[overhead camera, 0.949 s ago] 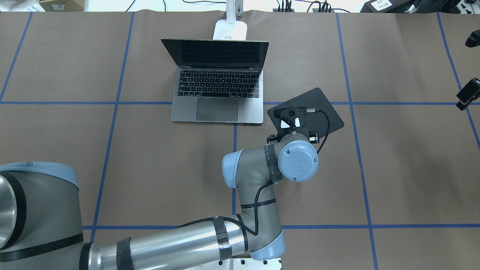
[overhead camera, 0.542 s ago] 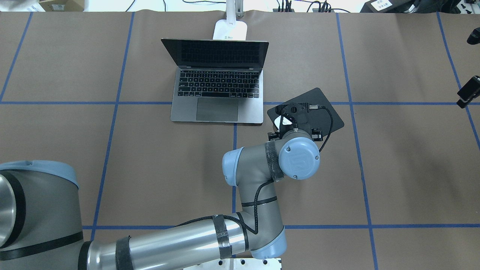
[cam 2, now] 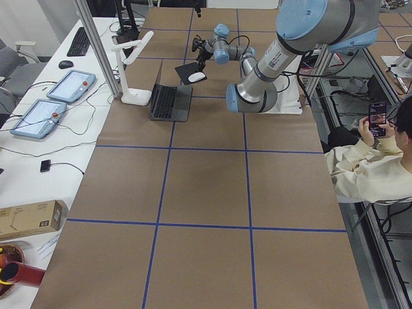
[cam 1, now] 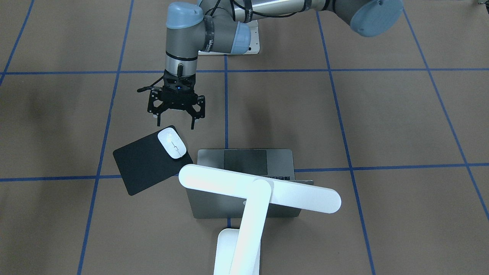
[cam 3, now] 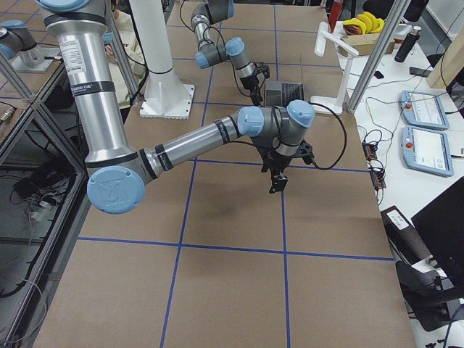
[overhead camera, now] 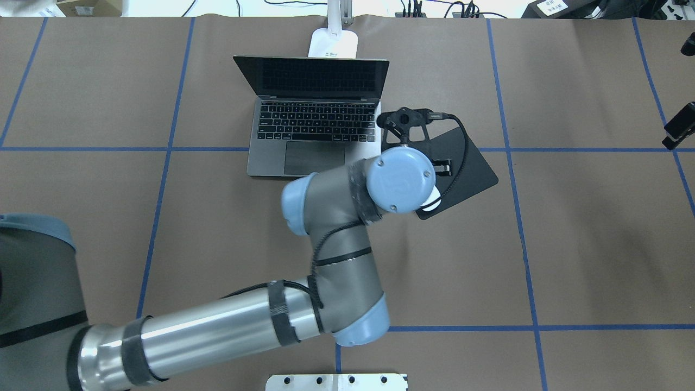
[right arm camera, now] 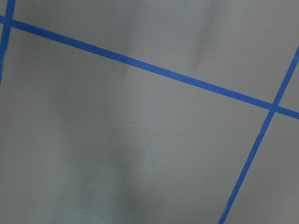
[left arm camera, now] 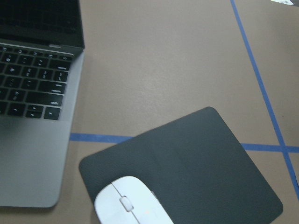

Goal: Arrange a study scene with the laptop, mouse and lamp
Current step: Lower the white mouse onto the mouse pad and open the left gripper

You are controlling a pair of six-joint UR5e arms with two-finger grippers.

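The open grey laptop (overhead camera: 315, 130) sits at the table's far middle. The white lamp (cam 1: 259, 191) stands behind it, with its base (overhead camera: 334, 43) at the far edge. The white mouse (cam 1: 172, 143) lies free on a black mat (cam 1: 145, 164) beside the laptop, near the mat's robot-side corner. The mouse also shows in the left wrist view (left arm camera: 131, 203) and as a sliver under the wrist from overhead (overhead camera: 431, 203). My left gripper (cam 1: 175, 125) is open and empty, raised just robot-side of the mouse. My right gripper (cam 3: 279, 174) hangs over bare table far to the right; it is open.
The black mat (overhead camera: 472, 168) lies askew across a blue tape line right of the laptop. My left arm's wrist (overhead camera: 402, 182) hangs over the mat's near edge. An operator (cam 2: 376, 161) sits beside the table in the exterior left view.
The left wrist has swung up and towards the laptop in the overhead view and looks higher. The gripper, which was low over the mouse, now stands clear of it.
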